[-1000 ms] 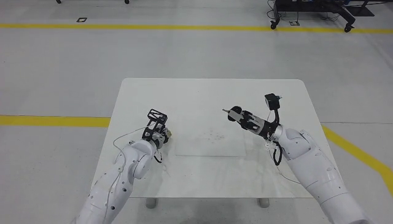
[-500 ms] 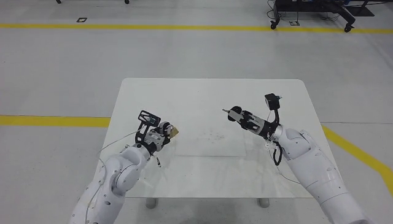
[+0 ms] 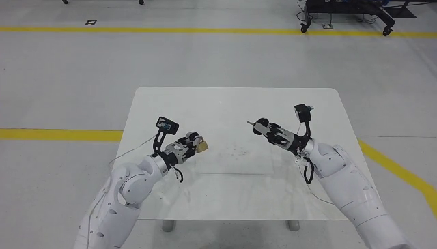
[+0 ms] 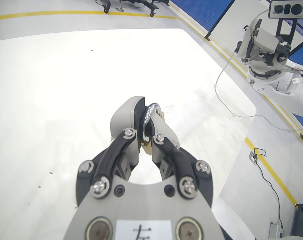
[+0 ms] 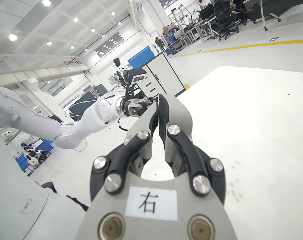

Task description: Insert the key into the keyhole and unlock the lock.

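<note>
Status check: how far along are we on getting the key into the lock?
Done: both pickups. The left gripper is shut on the lock; the right gripper is shut on what looks like the key, thin tip toward the lock. In hand: alignment, with a wide stretch of table between them. Left: close the gap, insert, turn.

In the top view the table (image 3: 232,102) takes the lower middle of the frame. The left gripper (image 3: 194,142) sits over the table's left half, just left of centre, with the lock (image 3: 202,147) between its fingers (image 4: 124,118) (the lock juts out toward the frame's centre). The right gripper (image 3: 261,127) sits right of centre, slightly higher in the frame, and the key (image 3: 250,122) sticks out of it leftward. Lock and key are well apart. A floor line (image 3: 205,29) crosses the frame above the table.
</note>
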`<state>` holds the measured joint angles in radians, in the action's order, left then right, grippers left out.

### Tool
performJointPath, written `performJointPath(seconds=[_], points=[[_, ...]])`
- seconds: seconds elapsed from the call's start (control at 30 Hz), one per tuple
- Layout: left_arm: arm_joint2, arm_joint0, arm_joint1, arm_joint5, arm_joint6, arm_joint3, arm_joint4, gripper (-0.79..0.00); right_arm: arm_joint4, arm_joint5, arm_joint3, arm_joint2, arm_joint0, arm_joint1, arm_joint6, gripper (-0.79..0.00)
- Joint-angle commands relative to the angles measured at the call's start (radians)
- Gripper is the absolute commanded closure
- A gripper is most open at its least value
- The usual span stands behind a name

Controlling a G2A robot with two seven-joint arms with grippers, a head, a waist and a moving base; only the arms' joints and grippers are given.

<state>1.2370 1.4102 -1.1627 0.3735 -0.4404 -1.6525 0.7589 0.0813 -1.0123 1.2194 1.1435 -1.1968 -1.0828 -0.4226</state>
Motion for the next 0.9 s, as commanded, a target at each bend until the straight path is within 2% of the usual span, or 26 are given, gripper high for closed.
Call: performJointPath(seconds=[0.0, 0.5, 0.57, 0.63, 0.77, 0.87], points=[[0.000, 0.000, 0.000, 0.000, 0.000, 0.000, 0.000, 0.000, 0.000, 0.000, 0.000, 0.000, 0.000, 0.000, 0.000, 0.000], [-0.001, 0.001, -0.001, -0.008, 0.010, 0.000, -0.015, 0.000, 0.000, 0.000, 0.000, 0.000, 0.000, 0.000, 0.000, 0.000], [-0.015, -0.015, -0.011, -0.048, 0.025, 0.022, -0.131, 0.000, 0.014, 0.039, 0.029, -0.020, -0.005, -0.006, 0.013, 0.000], [-0.037, -0.060, -0.024, -0.110, -0.009, 0.063, -0.264, 0.000, 0.013, 0.063, 0.043, -0.044, 0.002, -0.015, 0.029, 0.000], [-0.079, -0.177, -0.048, -0.217, -0.138, 0.181, -0.533, 0.000, -0.038, 0.081, 0.035, -0.089, 0.032, -0.034, 0.067, 0.000], [-0.096, -0.259, -0.065, -0.241, -0.212, 0.279, -0.720, 0.000, -0.090, 0.086, 0.017, -0.124, 0.055, -0.049, 0.079, 0.000]])
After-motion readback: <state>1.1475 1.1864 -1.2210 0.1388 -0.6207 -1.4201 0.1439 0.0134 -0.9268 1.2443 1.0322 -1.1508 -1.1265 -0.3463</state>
